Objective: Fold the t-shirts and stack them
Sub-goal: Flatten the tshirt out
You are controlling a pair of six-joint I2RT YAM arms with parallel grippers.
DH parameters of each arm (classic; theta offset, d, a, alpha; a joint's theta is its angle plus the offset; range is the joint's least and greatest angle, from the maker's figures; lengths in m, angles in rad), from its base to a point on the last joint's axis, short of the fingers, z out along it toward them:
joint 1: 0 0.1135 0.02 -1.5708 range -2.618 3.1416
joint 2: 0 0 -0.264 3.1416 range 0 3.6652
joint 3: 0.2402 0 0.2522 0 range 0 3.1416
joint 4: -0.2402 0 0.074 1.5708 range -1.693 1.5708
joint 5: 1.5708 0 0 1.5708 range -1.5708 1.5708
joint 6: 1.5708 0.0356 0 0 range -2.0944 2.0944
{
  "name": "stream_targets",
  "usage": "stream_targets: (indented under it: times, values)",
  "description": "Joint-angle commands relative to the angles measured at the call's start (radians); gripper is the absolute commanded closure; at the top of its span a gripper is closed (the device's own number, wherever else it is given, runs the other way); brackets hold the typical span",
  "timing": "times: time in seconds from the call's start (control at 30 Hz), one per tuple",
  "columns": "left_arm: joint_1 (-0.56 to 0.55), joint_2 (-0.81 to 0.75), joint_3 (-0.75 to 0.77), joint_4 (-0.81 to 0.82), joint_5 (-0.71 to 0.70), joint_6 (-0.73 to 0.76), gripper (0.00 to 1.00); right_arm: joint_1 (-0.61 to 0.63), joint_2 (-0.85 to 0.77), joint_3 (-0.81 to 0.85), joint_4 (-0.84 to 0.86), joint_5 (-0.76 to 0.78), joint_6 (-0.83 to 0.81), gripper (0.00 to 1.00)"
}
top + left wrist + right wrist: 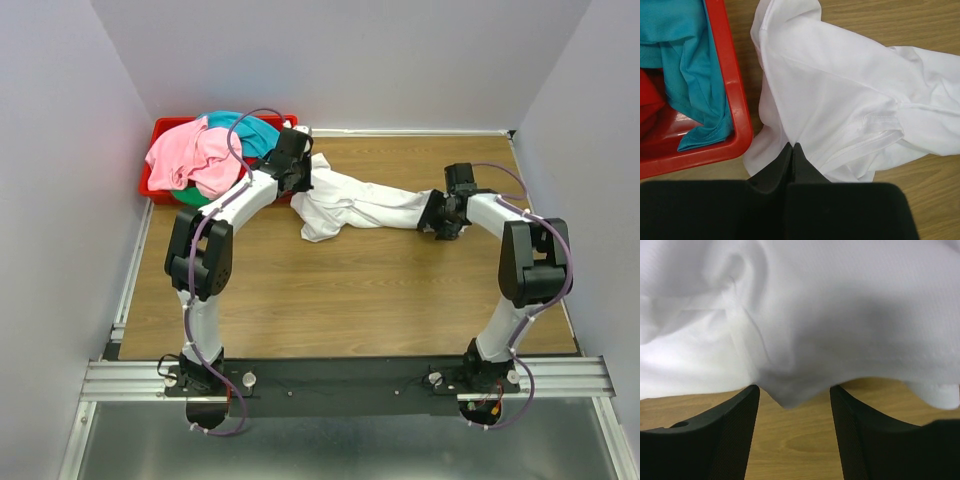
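Bench [330, 295] held the white shirt [360, 205] crumpled beside the red bin [735, 95], pink shirt [190, 155] and teal shirt [255, 138] inside; nothing folded or stacked yet. Left pincer [791, 146] clenched white cloth; right pincer [795, 390] gaped, released, astride an edge.

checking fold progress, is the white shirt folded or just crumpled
Crumpled, not folded: the white t-shirt lies bunched and wrinkled on the table, left gripper shut on one edge, right gripper open.

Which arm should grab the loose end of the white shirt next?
The right arm. The right claw is open, with an edge of the white t-shirt hanging between its fingers, so closing should probably catch it. The left claw is pinched shut on the shirt's other end, near the red bin.
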Motion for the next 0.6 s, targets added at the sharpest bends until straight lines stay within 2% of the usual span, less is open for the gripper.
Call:
stream_targets:
  times: [0.0,0.13,0.23,0.3,0.33,0.37,0.43,0.57]
  values:
    - [0.003,-0.03,-0.014,-0.012,0.021,-0.006,0.97,-0.004,0.044,0.055,0.05,-0.024,-0.019,0.36]
    - [0.003,-0.03,-0.017,-0.019,0.022,-0.009,0.92,-0.004,0.071,0.057,0.054,-0.027,-0.024,0.5]
    - [0.003,-0.033,-0.017,-0.022,0.025,-0.009,0.88,-0.006,0.073,0.04,0.056,-0.017,-0.025,0.57]
    - [0.003,-0.038,-0.014,-0.022,0.027,-0.011,0.84,-0.004,0.072,0.025,0.056,-0.012,-0.028,0.68]
    - [0.003,-0.039,-0.014,-0.023,0.03,-0.009,0.83,-0.006,0.067,0.019,0.056,-0.009,-0.027,0.8]
    - [0.003,-0.039,-0.014,-0.023,0.033,-0.009,0.81,-0.006,0.062,0.011,0.056,-0.006,-0.025,0.84]
    - [0.003,-0.042,-0.016,-0.025,0.034,-0.014,0.76,-0.006,0.052,-0.009,0.056,0.0,-0.022,0.9]
    - [0.003,-0.045,-0.022,-0.02,0.034,-0.019,0.71,-0.004,0.036,-0.037,0.057,-0.001,-0.022,0.9]
